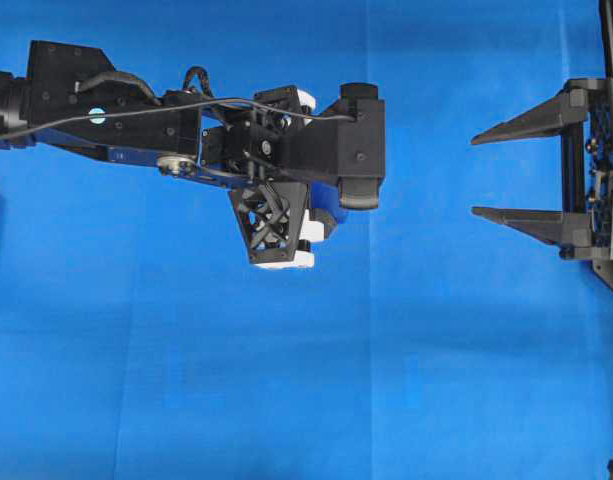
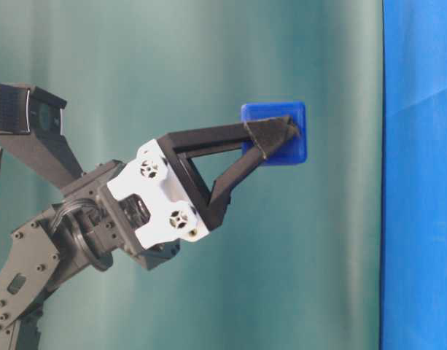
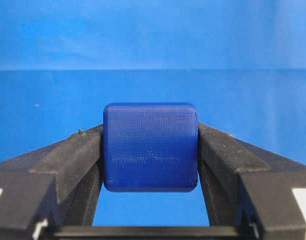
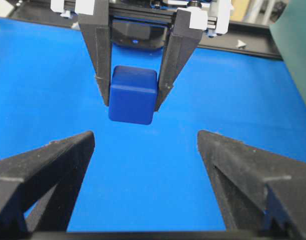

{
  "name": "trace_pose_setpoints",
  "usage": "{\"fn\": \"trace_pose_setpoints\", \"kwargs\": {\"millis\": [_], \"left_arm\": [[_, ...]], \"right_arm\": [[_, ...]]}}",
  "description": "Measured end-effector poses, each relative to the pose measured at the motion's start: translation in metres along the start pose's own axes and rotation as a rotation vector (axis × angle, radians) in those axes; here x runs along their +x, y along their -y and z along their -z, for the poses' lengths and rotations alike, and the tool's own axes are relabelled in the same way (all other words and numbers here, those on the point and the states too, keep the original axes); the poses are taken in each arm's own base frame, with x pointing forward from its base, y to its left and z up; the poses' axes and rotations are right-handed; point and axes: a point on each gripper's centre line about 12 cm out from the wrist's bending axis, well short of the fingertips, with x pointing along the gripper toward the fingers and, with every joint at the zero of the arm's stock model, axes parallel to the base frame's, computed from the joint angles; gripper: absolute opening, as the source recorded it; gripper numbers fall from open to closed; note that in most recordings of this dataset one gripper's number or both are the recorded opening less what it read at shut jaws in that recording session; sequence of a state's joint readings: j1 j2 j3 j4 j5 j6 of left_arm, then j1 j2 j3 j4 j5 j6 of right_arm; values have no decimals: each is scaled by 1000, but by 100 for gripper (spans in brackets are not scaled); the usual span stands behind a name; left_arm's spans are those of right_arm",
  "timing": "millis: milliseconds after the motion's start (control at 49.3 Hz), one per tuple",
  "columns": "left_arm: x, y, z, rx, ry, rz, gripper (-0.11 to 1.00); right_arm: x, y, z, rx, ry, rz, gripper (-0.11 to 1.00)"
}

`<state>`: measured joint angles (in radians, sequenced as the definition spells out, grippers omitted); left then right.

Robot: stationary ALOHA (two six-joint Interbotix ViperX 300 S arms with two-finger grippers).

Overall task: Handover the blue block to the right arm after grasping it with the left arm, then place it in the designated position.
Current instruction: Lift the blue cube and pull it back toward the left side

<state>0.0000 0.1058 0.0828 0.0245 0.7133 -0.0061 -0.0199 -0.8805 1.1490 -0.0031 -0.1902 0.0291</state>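
From overhead I see my left arm [image 1: 136,115] reaching in from the left over the blue cloth [image 1: 306,380], its wrist camera and white brackets on top. The left gripper [image 1: 274,235] shows here only as a latticed finger pointing toward the bottom of the view; the block is partly hidden under the arm. The right gripper [image 1: 481,175] sits at the right edge with both fingers pointing left, spread wide with nothing between them, well apart from the left arm.

At table level, the left gripper [image 2: 281,138] angles up and to the right, and its tips are clamped on the block [image 2: 276,133], which hangs in the air in front of a green backdrop [image 2: 208,58], with the cloth as a strip on the right.

Through the left wrist camera, the block [image 3: 150,147] fills the middle, pinched on its left and right faces by the two fingers [image 3: 73,155]. A faint marking crosses its near face.

Through the right wrist camera, I look straight at the left gripper [image 4: 133,97] coming down from the top, holding the block [image 4: 133,95] above the cloth. My right fingers [image 4: 43,172] frame the bottom corners, wide apart, and the block sits ahead of them, not yet between them
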Motion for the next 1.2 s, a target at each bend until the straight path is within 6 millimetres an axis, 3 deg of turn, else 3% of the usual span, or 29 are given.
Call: {"fn": "trace_pose_setpoints", "kwargs": {"millis": [750,1196], "left_arm": [[0,1,-1,1,5,1,49],[-15,0,11,-7,160,3,49]], "right_arm": [[0,0,1,0,-2,0,97],[0,0,-1,0,2,0,97]]}}
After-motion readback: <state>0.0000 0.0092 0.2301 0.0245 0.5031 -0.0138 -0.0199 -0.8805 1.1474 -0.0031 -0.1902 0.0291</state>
